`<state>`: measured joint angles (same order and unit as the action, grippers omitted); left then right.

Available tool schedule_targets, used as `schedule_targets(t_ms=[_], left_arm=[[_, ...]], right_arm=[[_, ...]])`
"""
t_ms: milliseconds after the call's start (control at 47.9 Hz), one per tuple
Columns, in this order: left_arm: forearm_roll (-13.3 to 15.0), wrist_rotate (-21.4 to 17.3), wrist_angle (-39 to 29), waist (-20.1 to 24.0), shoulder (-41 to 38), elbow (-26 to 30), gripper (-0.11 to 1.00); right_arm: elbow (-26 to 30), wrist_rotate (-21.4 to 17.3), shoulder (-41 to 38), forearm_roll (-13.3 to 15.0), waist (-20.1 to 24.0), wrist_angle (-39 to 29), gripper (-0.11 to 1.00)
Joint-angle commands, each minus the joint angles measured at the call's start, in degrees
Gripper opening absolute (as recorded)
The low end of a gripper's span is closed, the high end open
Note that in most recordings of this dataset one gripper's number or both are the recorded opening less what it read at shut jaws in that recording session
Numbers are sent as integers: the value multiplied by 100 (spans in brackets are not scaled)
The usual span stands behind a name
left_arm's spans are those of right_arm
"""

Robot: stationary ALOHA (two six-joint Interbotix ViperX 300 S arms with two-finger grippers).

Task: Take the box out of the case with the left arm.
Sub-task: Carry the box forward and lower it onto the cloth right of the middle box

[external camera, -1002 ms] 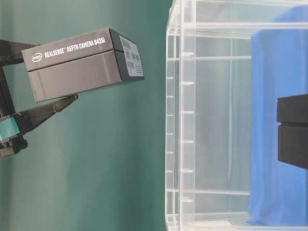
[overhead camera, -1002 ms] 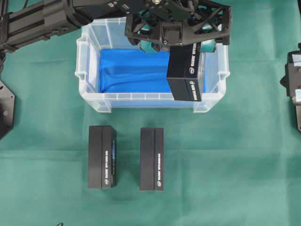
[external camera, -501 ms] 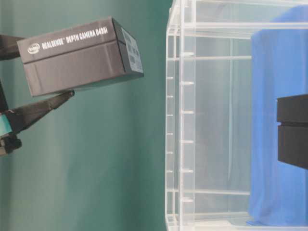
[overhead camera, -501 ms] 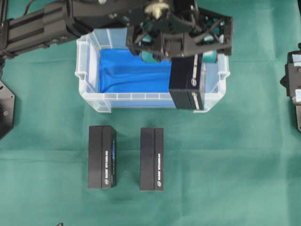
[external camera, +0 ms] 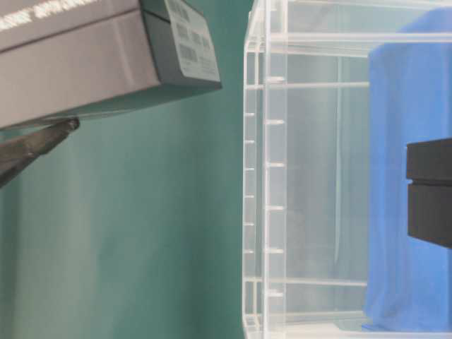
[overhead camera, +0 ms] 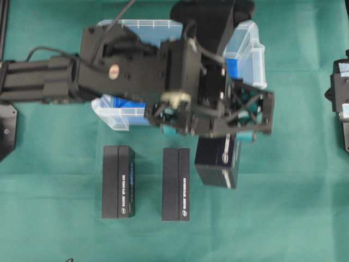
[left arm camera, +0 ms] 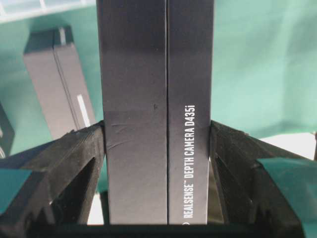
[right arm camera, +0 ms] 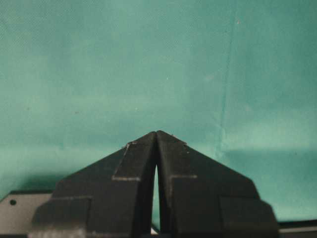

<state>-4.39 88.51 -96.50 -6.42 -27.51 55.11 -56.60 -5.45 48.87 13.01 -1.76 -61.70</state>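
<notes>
My left gripper (overhead camera: 218, 143) is shut on a black box (overhead camera: 217, 164) printed "RealSense Depth Camera D435i". The box hangs over the green cloth in front of the case (overhead camera: 246, 50), to the right of two other boxes. In the left wrist view the box (left arm camera: 156, 99) stands lengthwise between both black fingers (left arm camera: 81, 153), which press its long sides. From table level the box (external camera: 99, 56) fills the upper left, clear of the case wall (external camera: 268, 176), with one finger (external camera: 35, 145) under it. The left arm hides most of the case. My right gripper (right arm camera: 156, 134) is shut and empty over bare cloth.
Two more black boxes (overhead camera: 118, 182) (overhead camera: 176, 184) lie side by side on the cloth in front of the case. The right arm (overhead camera: 341, 103) rests at the right edge. The blue lining (external camera: 406, 141) and a dark boxy shape (external camera: 429, 191) show through the case wall.
The left gripper has carried the box forward over the case's front rim, out of the case, to above the cloth beside the two boxes. The right arm has not moved.
</notes>
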Motion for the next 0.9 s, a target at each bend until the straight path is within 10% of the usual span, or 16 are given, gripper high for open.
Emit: schedule_targets(t_ms=[0, 877], left_arm=[[-18, 149, 35, -167, 167, 158, 62], [-167, 694, 70, -624, 149, 114, 62]], right_arm=[[149, -18, -26, -9, 0, 18, 7], [158, -26, -26, -9, 0, 9, 7]])
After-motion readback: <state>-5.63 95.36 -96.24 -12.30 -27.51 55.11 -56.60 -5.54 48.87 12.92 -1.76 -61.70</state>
